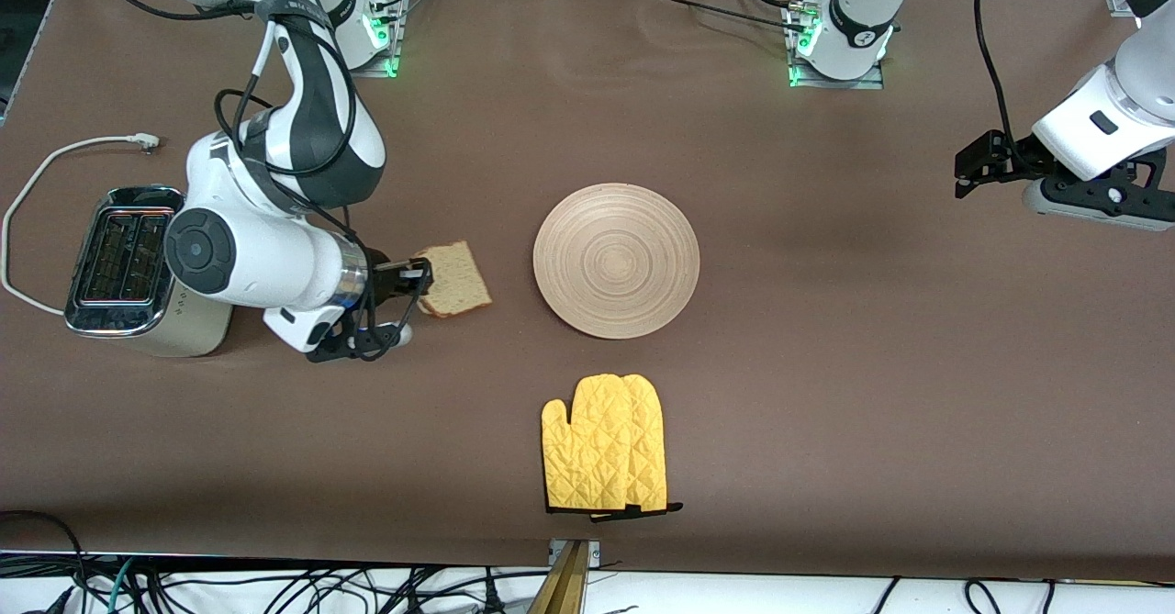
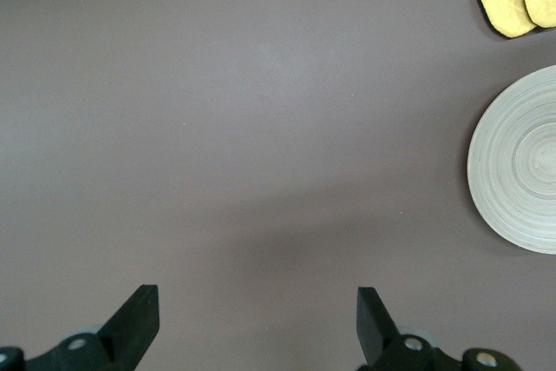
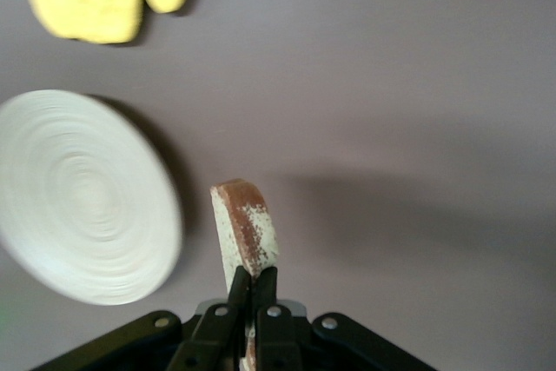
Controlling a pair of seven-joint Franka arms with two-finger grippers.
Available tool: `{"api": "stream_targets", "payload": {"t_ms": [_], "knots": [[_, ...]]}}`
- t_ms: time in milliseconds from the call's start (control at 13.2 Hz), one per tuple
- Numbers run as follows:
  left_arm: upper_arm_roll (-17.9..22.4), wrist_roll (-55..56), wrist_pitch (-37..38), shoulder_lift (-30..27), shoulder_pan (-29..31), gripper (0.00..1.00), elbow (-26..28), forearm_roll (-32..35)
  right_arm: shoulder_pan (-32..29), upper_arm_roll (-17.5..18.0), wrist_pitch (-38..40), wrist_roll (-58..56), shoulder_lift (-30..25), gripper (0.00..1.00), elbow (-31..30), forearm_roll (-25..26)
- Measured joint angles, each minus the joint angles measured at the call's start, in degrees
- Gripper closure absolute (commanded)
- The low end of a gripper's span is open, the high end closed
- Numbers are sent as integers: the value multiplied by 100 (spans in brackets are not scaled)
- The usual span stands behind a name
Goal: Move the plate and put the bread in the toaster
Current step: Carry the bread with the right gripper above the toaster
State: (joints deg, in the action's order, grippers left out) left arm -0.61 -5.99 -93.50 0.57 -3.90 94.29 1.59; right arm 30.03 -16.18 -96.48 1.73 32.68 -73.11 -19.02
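The right gripper (image 1: 424, 285) is closed on one edge of the bread (image 1: 454, 278), held in the air between toaster (image 1: 138, 274) and plate (image 1: 616, 260). The slice looks light, soft and crumbly; an edge grip suits it. The left gripper (image 2: 258, 319) waits, wide open and empty.

No readable text, label, brand or number shows on anything in view.

Even, bright overhead light, soft shadows; blurred plate (image 3: 82, 197) in right wrist view.
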Motion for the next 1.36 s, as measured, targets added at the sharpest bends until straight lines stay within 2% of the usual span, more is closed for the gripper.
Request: {"api": "stream_targets", "payload": {"t_ms": [303,605,832,1135,1362], "knots": [[-3,0,0,6,0,0,-7,0,10,-309,830,36,-256,100,48,1186],[-3,0,0,13,0,0,-10,0,-2,-986,1664,32,-562,100,55,2159],[-4,0,0,16,0,0,-14,0,-23,-1321,2183,21,-782,100,53,3191],[-6,0,0,20,0,0,-16,0,-41,-1993,2296,-38,-823,100,-70,4052],[-6,0,0,21,0,0,-17,0,-195,-2087,2001,-45,-759,100,-182,4497]]}}
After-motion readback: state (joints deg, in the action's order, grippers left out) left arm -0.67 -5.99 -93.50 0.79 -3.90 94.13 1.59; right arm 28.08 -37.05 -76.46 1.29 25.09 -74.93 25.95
